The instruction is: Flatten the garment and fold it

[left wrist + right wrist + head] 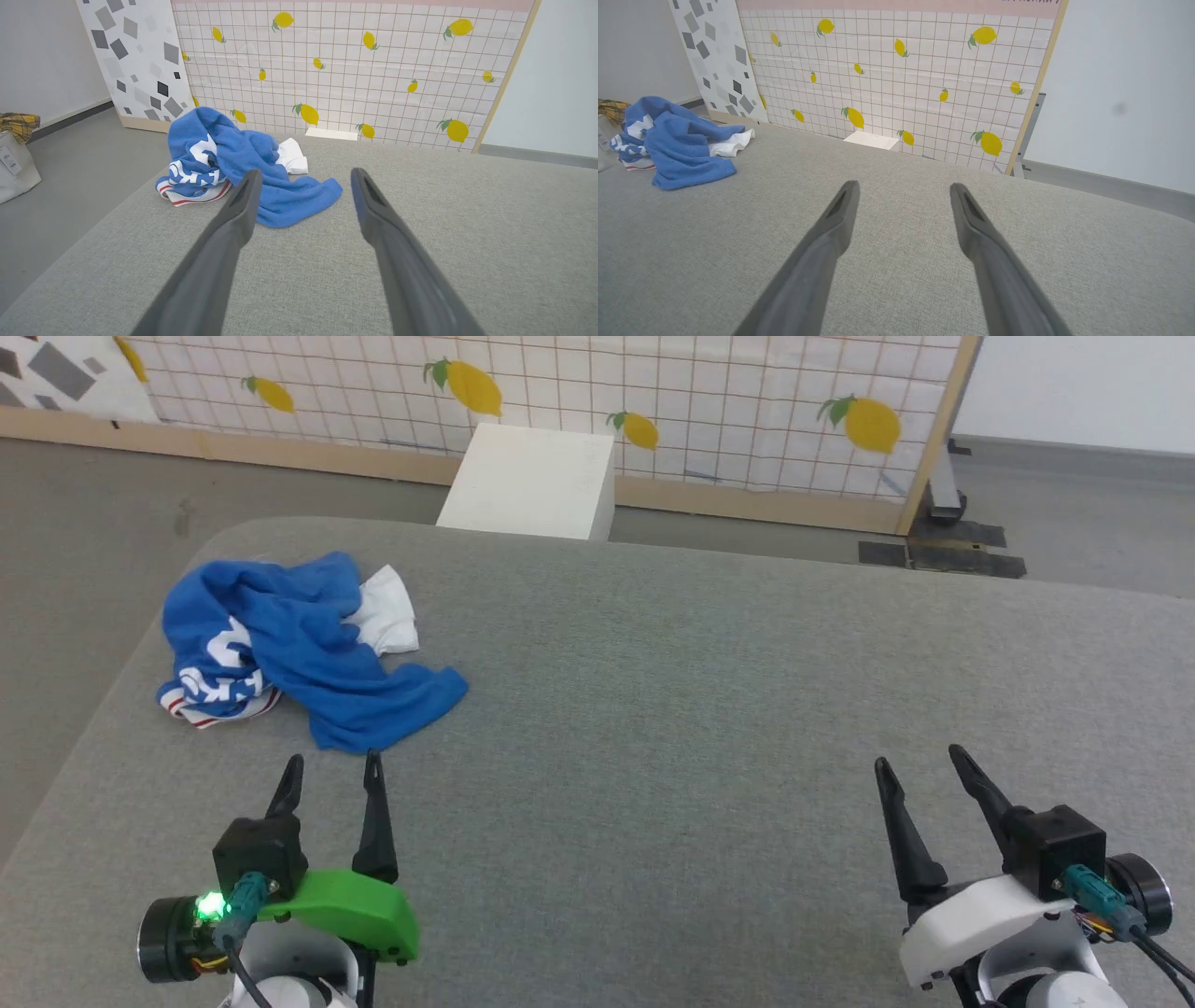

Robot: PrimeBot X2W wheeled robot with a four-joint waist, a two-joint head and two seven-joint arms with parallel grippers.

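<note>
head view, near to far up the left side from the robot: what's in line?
left gripper (jaws open) → garment, crumpled on the grey surface → white box → lemon-print panel

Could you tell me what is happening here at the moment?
The garment, not yet flattened or folded, lies crumpled in a heap near the left edge of the grey table. Nothing is gripped. The left end effector is open, close to the garment's near edge. The right end effector is open over bare table, well away from it.
</note>
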